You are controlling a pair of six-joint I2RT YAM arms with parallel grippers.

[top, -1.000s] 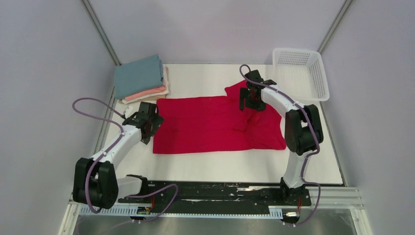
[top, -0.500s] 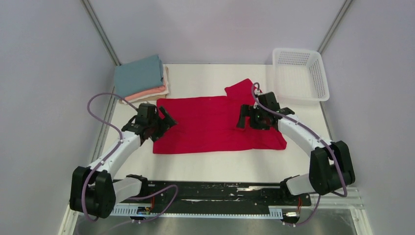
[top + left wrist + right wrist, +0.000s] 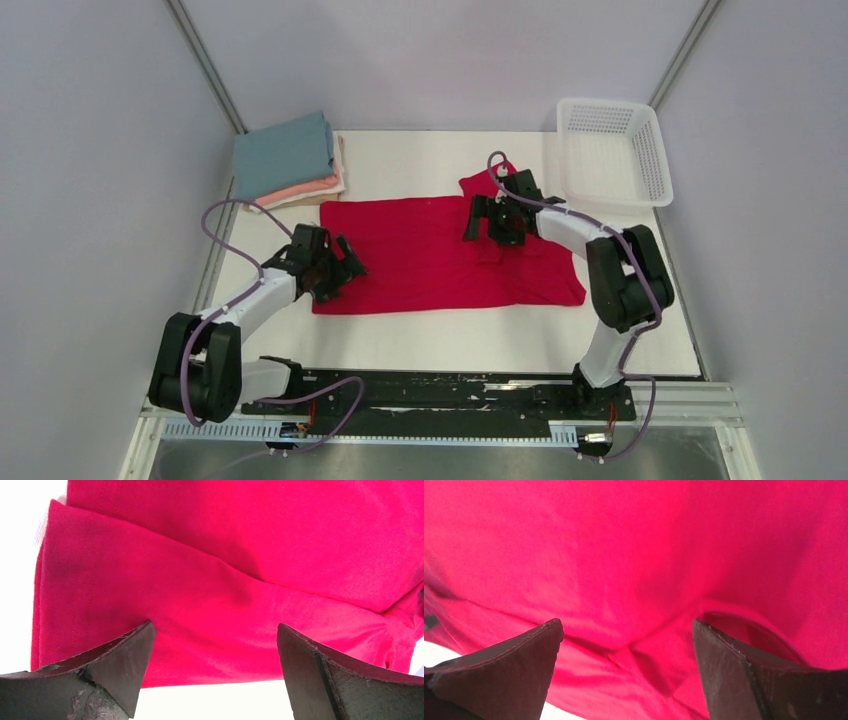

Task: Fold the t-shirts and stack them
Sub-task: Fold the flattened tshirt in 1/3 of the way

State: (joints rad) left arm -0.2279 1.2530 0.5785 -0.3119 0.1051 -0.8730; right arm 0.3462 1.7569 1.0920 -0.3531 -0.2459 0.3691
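In the overhead view, the stack of folded shirts [image 3: 288, 160], teal on top with pink and cream beneath, lies at the 10 o'clock corner of the table [image 3: 430, 340]. The left gripper [image 3: 346, 268] stands released, jaws spread wide and holding nothing, over the 8 o'clock corner of the red shirt [image 3: 420, 250]. The red shirt is spread flat across the table centre, with one sleeve projecting toward 1 o'clock. The right gripper [image 3: 488, 226] is likewise released and empty, above the cloth just below that sleeve. The basket [image 3: 612, 150] sits at the 2 o'clock corner, apart from the shirt. The left wrist view adds detail: the red shirt [image 3: 225, 555] lies in two overlapping layers ahead of the left gripper [image 3: 214, 630], with bare table at 9 and 6 o'clock. The right wrist view shows a raised pucker in the red shirt [image 3: 624, 540] between the fingers of the right gripper [image 3: 626, 625]. Contact between fingertips and cloth cannot be determined in either view.
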